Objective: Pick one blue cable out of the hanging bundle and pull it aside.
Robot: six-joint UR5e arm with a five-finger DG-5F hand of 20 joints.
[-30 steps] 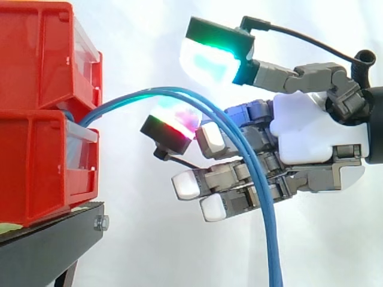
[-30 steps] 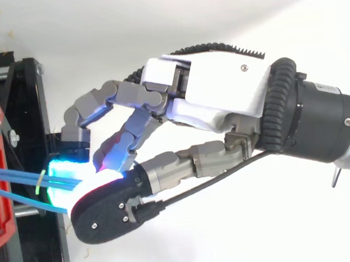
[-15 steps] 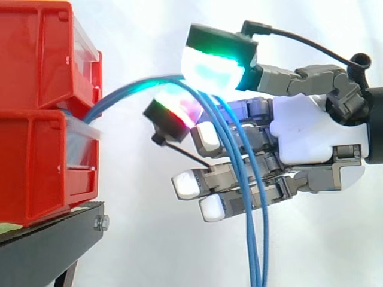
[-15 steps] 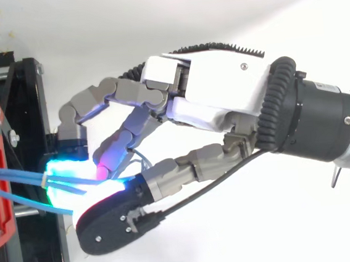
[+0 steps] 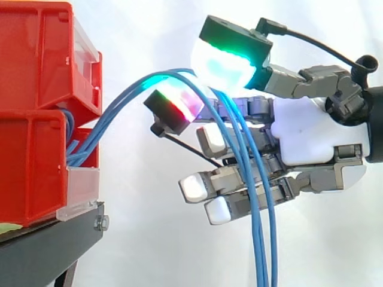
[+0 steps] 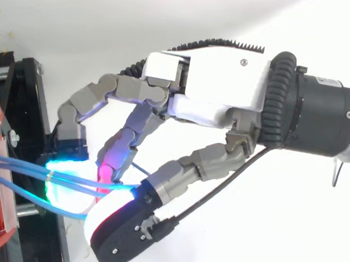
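Observation:
Several blue cables point(image 5: 122, 95) come out of the lower red bin point(image 5: 30, 167), arch to the right and hang down in front of my hand point(image 5: 305, 134). The top of the arch runs between the green-cyan glowing thumb pad point(image 5: 224, 63) above and a red-magenta glowing fingertip point(image 5: 179, 104) below, which pinch the strands together. From above, the cables point(image 6: 24, 176) stretch from the bin to that pinch, under my hand point(image 6: 215, 93). A pale tie point(image 6: 48, 179) wraps the strands. The other fingers stick out leftward behind the hanging strands.
Two red bins are stacked at the left, the upper one point(image 5: 36, 60) over the lower, on a black stand point(image 5: 48, 245). A clear drawer front point(image 5: 81, 182) juts from the lower bin. White curtain lies behind and below the hand.
The thumb pad has come down onto the cables and the hand has shifted slightly right. More blue strands now fan out from the bin, and the clear drawer front has slid outward and down.

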